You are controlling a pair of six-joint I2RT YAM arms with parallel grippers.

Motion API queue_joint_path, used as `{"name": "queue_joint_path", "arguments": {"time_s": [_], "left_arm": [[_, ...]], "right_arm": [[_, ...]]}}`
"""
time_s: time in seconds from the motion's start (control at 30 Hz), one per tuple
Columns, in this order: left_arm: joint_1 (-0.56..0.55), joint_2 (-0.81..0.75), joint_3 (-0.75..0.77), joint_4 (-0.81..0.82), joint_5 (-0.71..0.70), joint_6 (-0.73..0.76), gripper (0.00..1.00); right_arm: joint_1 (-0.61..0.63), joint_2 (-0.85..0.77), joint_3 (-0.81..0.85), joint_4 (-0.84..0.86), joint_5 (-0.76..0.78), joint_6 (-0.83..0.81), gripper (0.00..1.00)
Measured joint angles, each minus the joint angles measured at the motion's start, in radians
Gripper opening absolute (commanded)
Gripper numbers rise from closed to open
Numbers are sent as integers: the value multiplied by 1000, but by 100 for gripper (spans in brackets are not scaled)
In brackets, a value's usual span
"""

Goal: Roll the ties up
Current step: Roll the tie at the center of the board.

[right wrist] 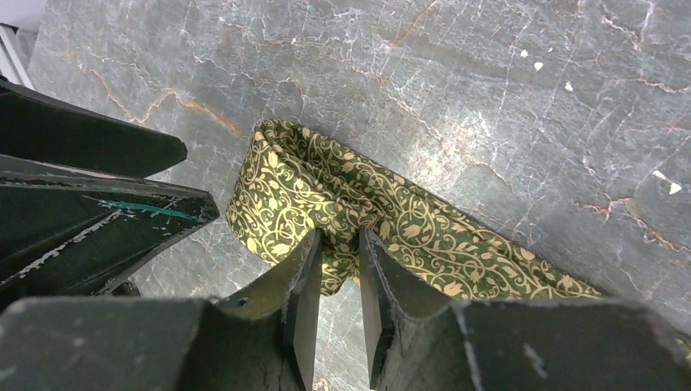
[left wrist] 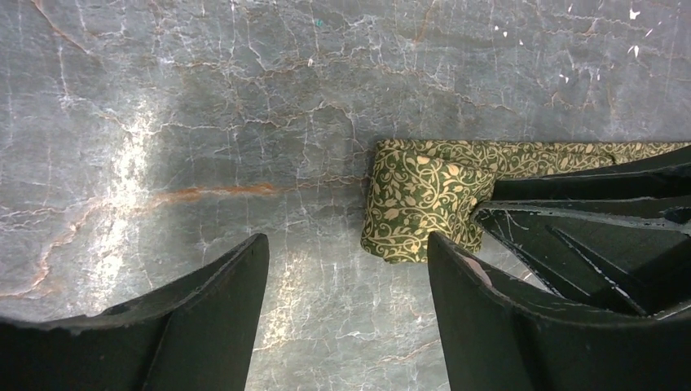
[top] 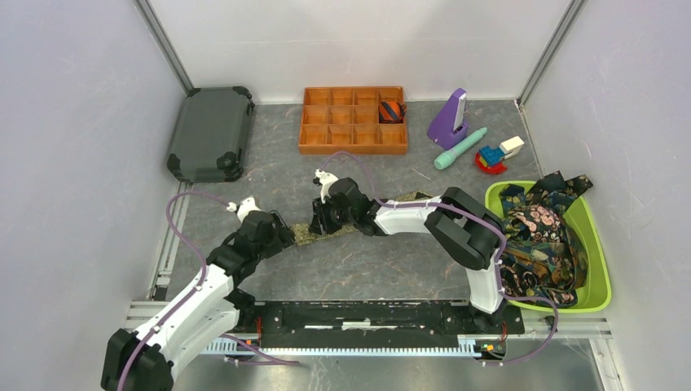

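- Lying flat on the grey table [top: 391, 261], the green tie [right wrist: 424, 228] with gold vines has its end folded over.
- Your right gripper [right wrist: 338, 248] pinches that fold, jaws nearly together.
- Your left gripper [left wrist: 349, 248] sits just beside the fold, jaws wide apart, holding nothing.
- More ties [top: 538, 236] are heaped in the green bin [top: 601, 269], well off to your right.
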State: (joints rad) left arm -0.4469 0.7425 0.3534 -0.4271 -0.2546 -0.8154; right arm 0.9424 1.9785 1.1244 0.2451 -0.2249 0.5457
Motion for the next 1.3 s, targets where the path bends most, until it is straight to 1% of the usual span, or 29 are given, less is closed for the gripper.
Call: {"name": "queue_joint_path", "arguments": {"time_s": [0.4, 0.6, 0.87, 1.07, 1.3], "left_arm": [[26, -9, -74, 129, 56, 1, 74], [49, 26, -98, 222, 101, 1, 71], [111, 73, -148, 359, 191, 0, 69], [138, 124, -170, 465, 264, -1, 65], [147, 169, -196, 567, 308, -7, 58]], "right_arm": [[-9, 35, 5, 30, -3, -5, 28], [-23, 35, 3, 44, -11, -16, 28], [-39, 43, -16, 79, -30, -19, 27], [-42, 52, -18, 98, -45, -19, 27], [-42, 55, -18, 103, -49, -19, 27]]}}
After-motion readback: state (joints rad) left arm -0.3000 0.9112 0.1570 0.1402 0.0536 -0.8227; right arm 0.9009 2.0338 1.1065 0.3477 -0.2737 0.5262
